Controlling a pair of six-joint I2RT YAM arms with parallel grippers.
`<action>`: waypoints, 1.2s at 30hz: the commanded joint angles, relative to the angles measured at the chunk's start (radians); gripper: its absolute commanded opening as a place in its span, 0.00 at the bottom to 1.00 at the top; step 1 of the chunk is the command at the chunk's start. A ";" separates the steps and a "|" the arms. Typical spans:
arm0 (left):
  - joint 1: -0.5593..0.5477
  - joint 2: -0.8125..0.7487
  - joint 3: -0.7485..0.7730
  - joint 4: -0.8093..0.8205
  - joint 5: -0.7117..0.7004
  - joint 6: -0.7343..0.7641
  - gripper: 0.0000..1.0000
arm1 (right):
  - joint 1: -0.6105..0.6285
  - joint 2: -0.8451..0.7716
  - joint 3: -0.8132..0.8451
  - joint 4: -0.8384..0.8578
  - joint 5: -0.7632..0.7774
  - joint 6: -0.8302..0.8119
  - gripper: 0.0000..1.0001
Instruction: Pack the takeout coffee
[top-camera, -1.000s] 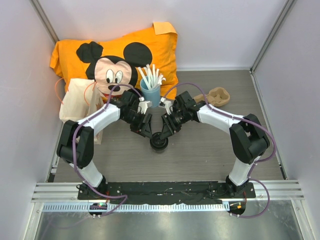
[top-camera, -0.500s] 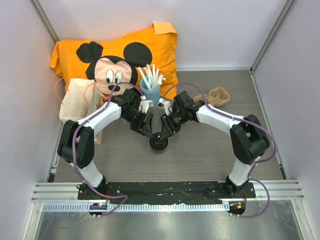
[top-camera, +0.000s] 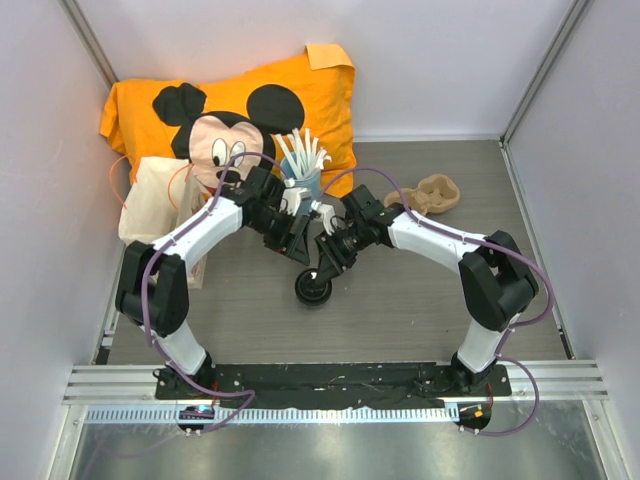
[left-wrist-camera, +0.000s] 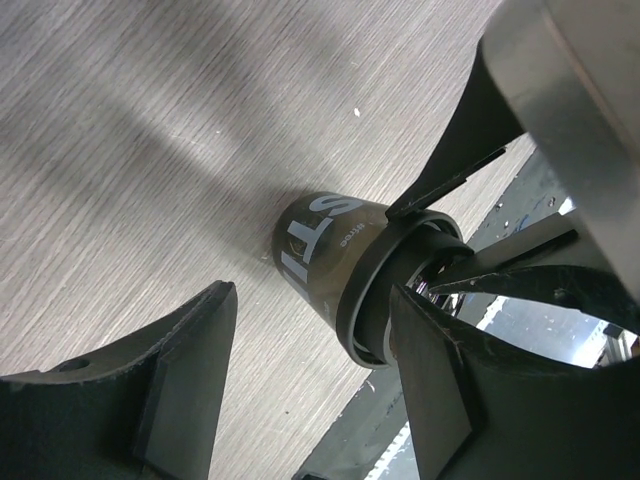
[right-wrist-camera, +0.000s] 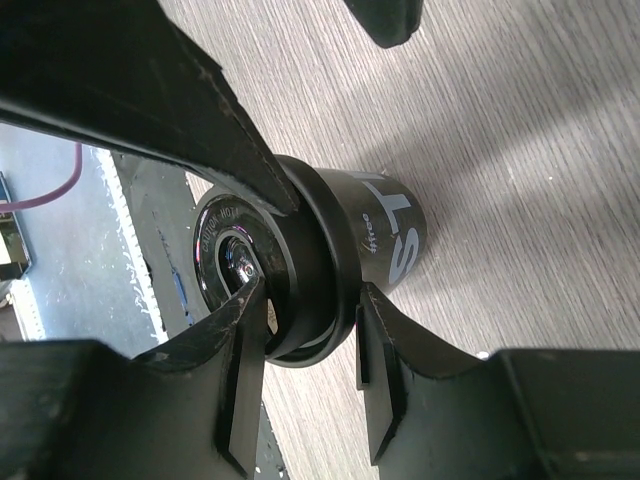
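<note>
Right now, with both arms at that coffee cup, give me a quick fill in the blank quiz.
The right gripper has its jaws shut on the round ridged ___ lid of the dark translucent takeout coffee cup.
The left gripper has its jaws ___.
The white sticks stand in a ___ cup.
Missing: black, open, blue.

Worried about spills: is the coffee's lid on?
On: the black lid caps the coffee, which stands upright on the table.

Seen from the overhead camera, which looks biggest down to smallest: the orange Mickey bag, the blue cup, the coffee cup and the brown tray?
1. orange Mickey bag, by far.
2. brown tray.
3. blue cup and coffee cup look about alike. Both are partly covered, so I won't rank them.
</note>
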 joint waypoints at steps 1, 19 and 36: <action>0.011 -0.070 0.000 0.030 0.054 0.027 0.67 | 0.011 0.016 0.004 -0.025 0.108 -0.049 0.23; 0.197 -0.224 -0.269 0.334 0.080 -0.167 0.70 | -0.004 0.033 0.014 -0.014 0.108 -0.009 0.23; 0.054 -0.247 -0.302 0.346 0.106 -0.111 0.73 | -0.055 0.061 0.050 0.017 0.166 0.068 0.23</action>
